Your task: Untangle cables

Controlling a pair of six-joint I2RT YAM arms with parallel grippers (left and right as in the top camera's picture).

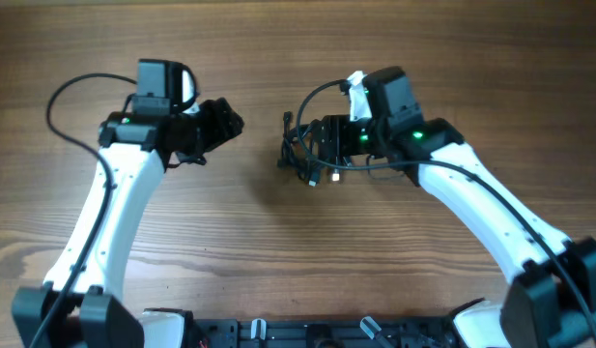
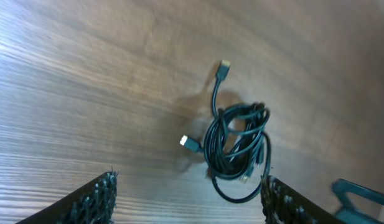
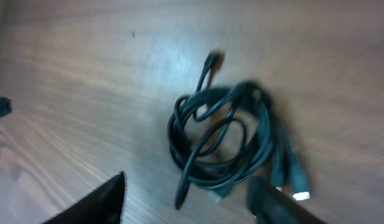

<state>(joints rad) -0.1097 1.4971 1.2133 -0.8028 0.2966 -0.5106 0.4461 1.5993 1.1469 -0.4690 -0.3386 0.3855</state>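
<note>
The cables (image 1: pixel 299 155) are a bunch of thin black cords, knotted together on the wooden table just right of centre. In the left wrist view the cables (image 2: pixel 235 146) show two silver-tipped plugs sticking out to the left and the top. My left gripper (image 2: pixel 188 200) is open and short of the bunch, whose lowest loop lies close to the right finger (image 2: pixel 285 200). In the overhead view my left gripper (image 1: pixel 230 124) is well to the left of the knot. My right gripper (image 3: pixel 185 202) is open, well above the cables (image 3: pixel 223 137), with a loop and plug ends between its fingers in its view. Nothing is gripped.
The wooden table (image 1: pixel 278 251) runs bare around the bunch. The robots' base bar (image 1: pixel 326 333) lines the near edge. A thick black arm wire (image 1: pixel 66 97) loops out at the left. Part of the right arm (image 2: pixel 361 198) shows at the left wrist view's lower right.
</note>
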